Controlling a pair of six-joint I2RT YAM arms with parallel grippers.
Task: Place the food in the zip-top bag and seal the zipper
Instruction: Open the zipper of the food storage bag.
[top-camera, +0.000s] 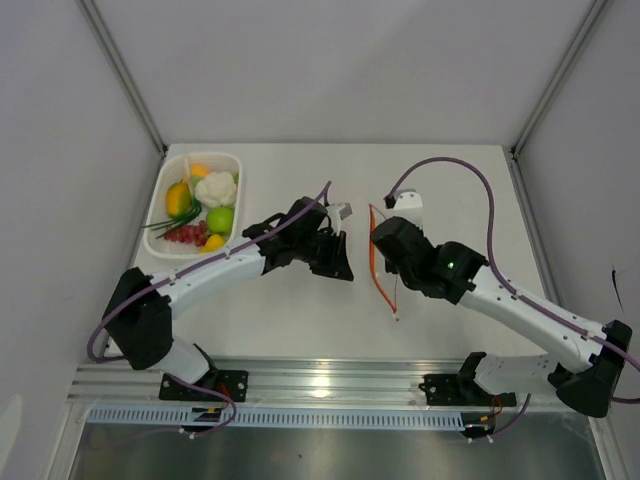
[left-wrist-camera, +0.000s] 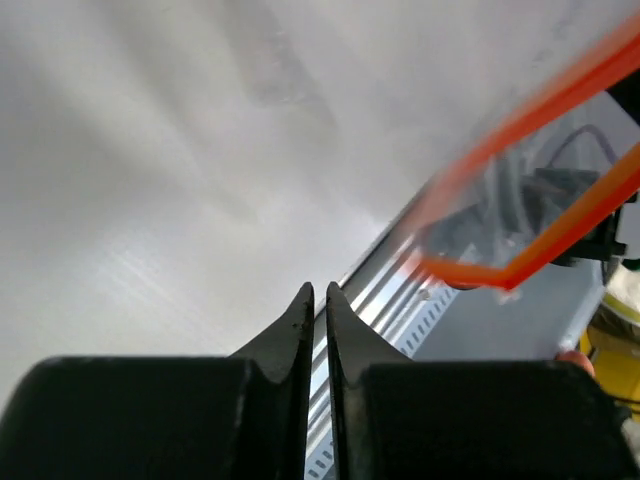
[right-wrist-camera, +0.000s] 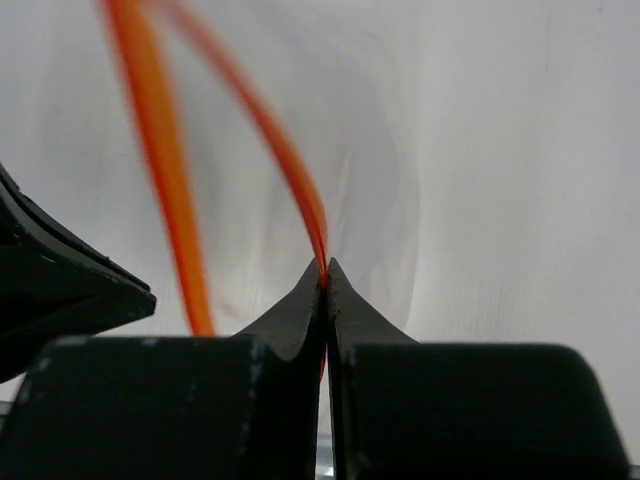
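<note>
Black wedge-tipped R fingers (right-wrist-camera: 285, 320) on thin orange zipper (right-wrist-camera: 152, 150)

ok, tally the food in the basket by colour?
Orange/yellow: 3 (orange ball, yellow-orange fruit, small yellow-orange piece)
Green: 2 (green apple, green stalks)
White: 1 (cauliflower)
Red: 1 (red cluster)
Total: 7

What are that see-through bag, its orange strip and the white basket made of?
The bag looks like thin clear plastic film: glossy, rippled, see-through. The zipper seems stiffer orange plastic, smooth, holding its curve. The basket is probably moulded white plastic, matte; its wall detail is too small to tell.
</note>
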